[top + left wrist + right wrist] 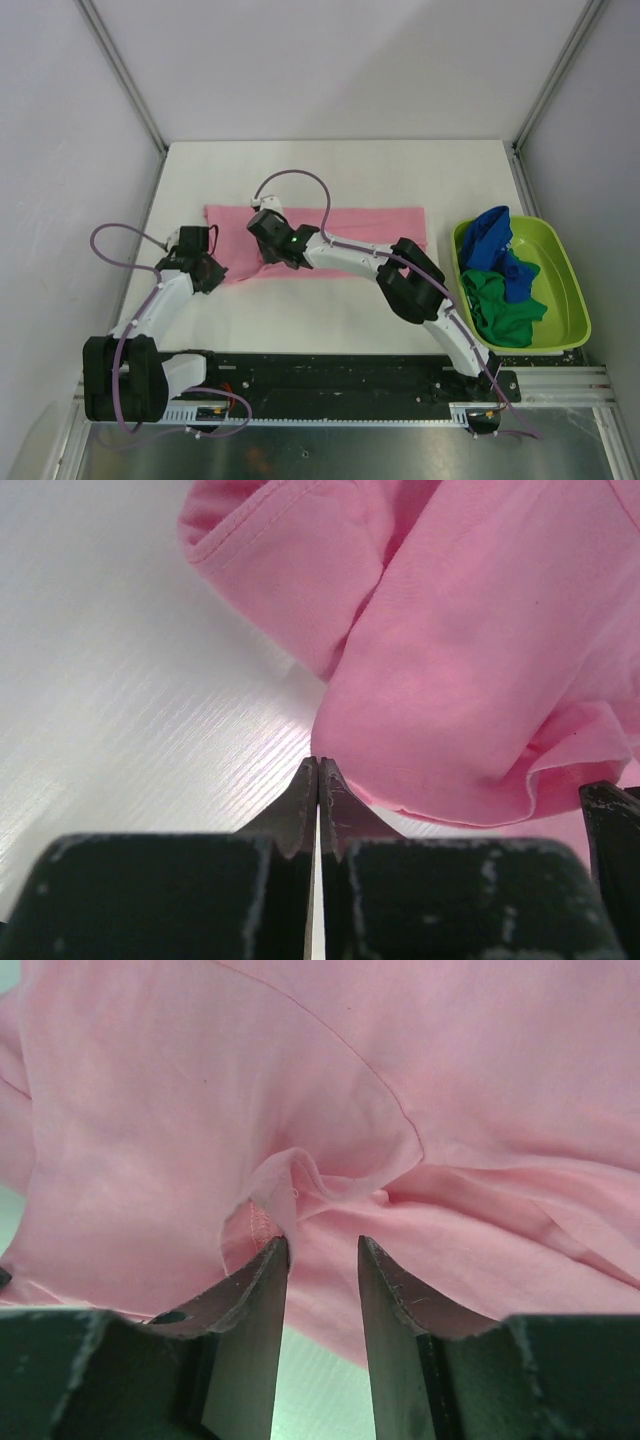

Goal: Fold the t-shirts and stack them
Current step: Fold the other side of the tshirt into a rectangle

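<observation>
We're folding the pink t-shirt (370,222). Left gripper (318,768) pressed together, empty, at its left edge. Right gripper (322,1247) part-spread at a bunched hem, so it should pinch there next.

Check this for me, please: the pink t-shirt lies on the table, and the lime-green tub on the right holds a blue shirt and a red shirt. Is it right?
Not quite. Beside the blue shirt, the lime-green tub holds a dark green shirt, not a red one; the top external view shows it. The rest stands: the pink t-shirt lies on the table, and the tub is on the right.
</observation>
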{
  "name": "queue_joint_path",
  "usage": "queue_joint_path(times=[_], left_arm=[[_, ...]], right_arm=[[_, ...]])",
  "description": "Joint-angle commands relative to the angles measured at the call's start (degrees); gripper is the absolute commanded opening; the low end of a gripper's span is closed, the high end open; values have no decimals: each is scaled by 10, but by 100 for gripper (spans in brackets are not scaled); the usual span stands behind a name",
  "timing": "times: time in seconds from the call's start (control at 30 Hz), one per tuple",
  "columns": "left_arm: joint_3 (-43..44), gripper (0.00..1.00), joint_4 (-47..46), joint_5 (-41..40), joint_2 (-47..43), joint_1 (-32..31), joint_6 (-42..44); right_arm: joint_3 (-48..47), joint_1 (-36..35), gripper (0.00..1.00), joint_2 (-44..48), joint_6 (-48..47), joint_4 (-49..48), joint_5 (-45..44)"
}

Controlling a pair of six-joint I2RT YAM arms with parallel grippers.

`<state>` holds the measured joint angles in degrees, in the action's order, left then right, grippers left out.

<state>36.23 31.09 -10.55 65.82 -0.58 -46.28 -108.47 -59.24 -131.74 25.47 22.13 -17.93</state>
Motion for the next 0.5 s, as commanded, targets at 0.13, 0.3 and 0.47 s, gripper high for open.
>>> queue_joint_path(times=[0.13,0.3,0.47], left_arm=[[26,0,5,-20,-13,4,9],[28,0,5,-22,-13,4,11],[28,0,5,-22,-11,4,13]], right_arm=[[-6,-5,35,28,0,-25,-22],[-26,-7,33,13,-15,-34,-19],[-72,-8,35,-17,-27,-30,-10]])
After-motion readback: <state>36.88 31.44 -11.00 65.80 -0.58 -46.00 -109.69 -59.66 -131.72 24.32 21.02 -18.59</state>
